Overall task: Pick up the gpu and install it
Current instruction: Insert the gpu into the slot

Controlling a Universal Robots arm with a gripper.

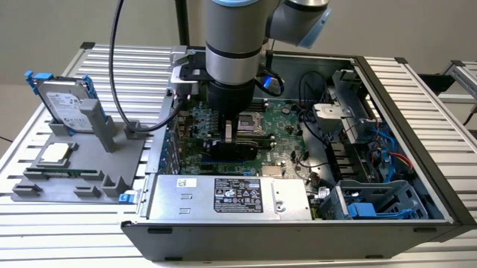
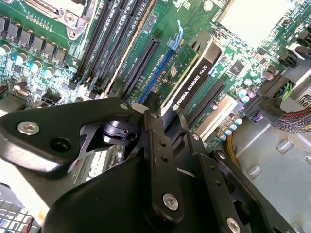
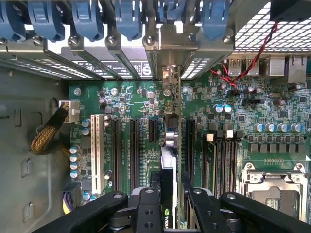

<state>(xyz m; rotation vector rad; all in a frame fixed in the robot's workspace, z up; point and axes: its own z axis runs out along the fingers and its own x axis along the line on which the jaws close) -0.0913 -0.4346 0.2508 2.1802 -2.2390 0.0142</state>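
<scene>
Looking into the open computer case, we see the gripper clamped narrowly on the gpu, which stands on edge over the motherboard, seemingly in a slot, its bracket by the rear plates.

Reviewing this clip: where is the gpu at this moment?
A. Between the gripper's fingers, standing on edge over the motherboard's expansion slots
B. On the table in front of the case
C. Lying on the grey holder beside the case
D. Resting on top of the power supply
A: in both wrist views the gpu stands edge-on in the gripper above the motherboard slots.
</scene>
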